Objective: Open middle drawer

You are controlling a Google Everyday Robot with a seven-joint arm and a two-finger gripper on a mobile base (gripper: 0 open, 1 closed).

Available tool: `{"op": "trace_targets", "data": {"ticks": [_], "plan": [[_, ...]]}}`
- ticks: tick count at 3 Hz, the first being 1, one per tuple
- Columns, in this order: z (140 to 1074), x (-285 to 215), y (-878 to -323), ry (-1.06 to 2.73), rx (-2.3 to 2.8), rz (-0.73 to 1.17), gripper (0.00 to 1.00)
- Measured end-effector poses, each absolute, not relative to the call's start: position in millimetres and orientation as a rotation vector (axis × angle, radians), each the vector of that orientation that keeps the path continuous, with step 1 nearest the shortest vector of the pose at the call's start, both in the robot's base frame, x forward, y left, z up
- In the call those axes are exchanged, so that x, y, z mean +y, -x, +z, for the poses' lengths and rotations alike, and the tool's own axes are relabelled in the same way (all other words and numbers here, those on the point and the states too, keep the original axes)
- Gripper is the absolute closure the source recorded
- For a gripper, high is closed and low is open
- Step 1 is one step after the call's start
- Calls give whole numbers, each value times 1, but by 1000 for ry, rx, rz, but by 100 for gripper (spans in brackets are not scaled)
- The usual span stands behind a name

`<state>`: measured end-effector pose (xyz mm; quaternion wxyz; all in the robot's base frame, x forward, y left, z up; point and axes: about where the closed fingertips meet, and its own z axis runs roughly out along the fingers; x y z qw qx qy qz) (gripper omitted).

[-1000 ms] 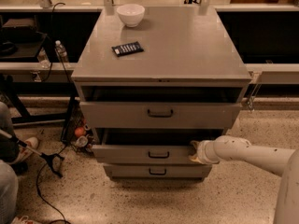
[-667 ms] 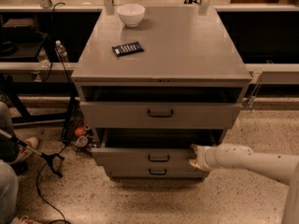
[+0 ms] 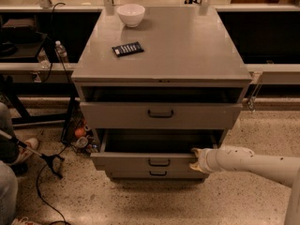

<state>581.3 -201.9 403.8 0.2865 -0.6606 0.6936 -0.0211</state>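
We see the middle drawer (image 3: 131,161) slid further out than a second ago, the gripper (image 3: 194,159) at its front's right end (grip state we cannot tell), so opening looks nearly done

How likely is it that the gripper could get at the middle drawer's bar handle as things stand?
Probably yes: the gripper sits at the front right corner of the middle drawer, and the bar handle lies to its left on that drawer's front with nothing visible between them.
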Motion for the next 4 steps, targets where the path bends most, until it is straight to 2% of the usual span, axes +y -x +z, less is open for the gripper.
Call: {"op": "trace_targets", "data": {"ticks": [4], "plan": [[405,-203,-549,1770,1854,-52,100]]}}
